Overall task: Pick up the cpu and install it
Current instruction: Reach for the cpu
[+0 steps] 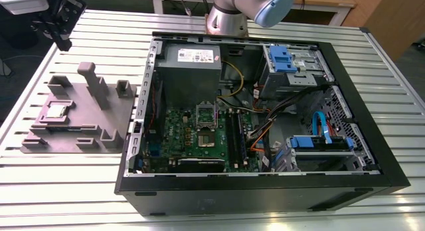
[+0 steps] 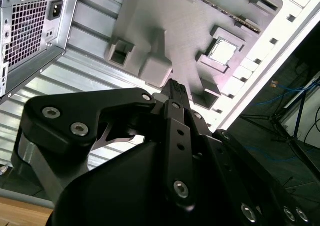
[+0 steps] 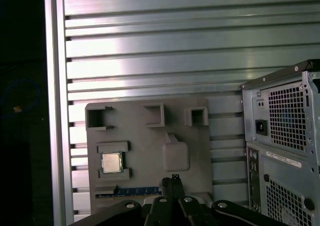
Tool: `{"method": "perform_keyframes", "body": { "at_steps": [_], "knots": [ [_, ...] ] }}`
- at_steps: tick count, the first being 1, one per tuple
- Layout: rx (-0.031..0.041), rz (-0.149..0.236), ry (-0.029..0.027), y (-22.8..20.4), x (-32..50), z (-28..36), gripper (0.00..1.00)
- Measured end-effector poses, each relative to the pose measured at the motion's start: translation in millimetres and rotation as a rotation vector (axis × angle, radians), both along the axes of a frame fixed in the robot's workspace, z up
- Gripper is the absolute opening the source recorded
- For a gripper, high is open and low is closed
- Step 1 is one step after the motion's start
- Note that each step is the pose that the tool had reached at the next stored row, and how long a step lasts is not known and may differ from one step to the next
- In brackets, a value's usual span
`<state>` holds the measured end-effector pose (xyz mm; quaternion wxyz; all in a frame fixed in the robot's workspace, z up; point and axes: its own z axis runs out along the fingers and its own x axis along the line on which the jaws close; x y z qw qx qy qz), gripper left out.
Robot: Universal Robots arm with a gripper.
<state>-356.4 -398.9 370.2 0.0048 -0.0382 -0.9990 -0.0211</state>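
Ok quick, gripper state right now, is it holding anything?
Gripper: jaws closed, holding nothing; the cpu lies in its grey holder, apart from it.

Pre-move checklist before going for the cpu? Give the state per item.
1. Seating of small square silver-topped cpu in grey plastic holder plate: ok, flat in its recess.
2. Load in pincer: ok, shut, holding nothing.
3. Alignment of pincer over cpu: not ok, it hangs above the plate, off to one side.
4. Access into black computer case: ok, side panel off.
5. Readiness of rectangular metal socket frame on green motherboard: ok, raised open.
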Motion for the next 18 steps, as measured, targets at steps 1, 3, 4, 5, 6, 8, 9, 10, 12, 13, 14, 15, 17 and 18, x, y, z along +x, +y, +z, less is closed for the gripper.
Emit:
{"method": "perform_keyframes", "body": {
  "at_steps": [1,3,4,5,6,8,9,10,12,13,14,15,17,18],
  "knots": [
    [0.0,0.0,0.0,0.0,-0.1,-0.1,0.1],
    [-0.0001,0.0,0.0002,0.0,-0.4,-0.2,0.1],
    [-0.0001,0.0,0.0002,0.0,-0.5,-0.2,0.1],
    [-0.0001,0.0,0.0001,0.0,-0.7,-0.3,0.1],
    [-0.0001,0.0,0.0001,0.0,-0.9,-0.4,0.1],
    [-0.0001,0.0,0.0002,0.0,-1.2,-0.5,0.1],
    [0.0,0.0,0.0001,0.0,-1.4,-0.6,0.1],
    [-0.0001,0.0,0.0001,0.0,-1.7,-0.7,0.1],
    [-0.0001,0.0,0.0002,0.0,-2.3,-0.8,0.1],
    [-0.0001,0.0,0.0002,0.0,-2.7,-0.8,0.1],
    [0.0,0.0,0.0001,0.0,-3.1,-0.9,0.1],
    [-0.0001,0.0,0.0002,0.0,-3.5,-0.9,0.1],
    [-0.0001,0.0,0.0002,0.0,-4.4,-0.9,0.1],
    [-0.0001,0.0,0.0002,0.0,-4.9,-1.0,0.1]
  ]
}}
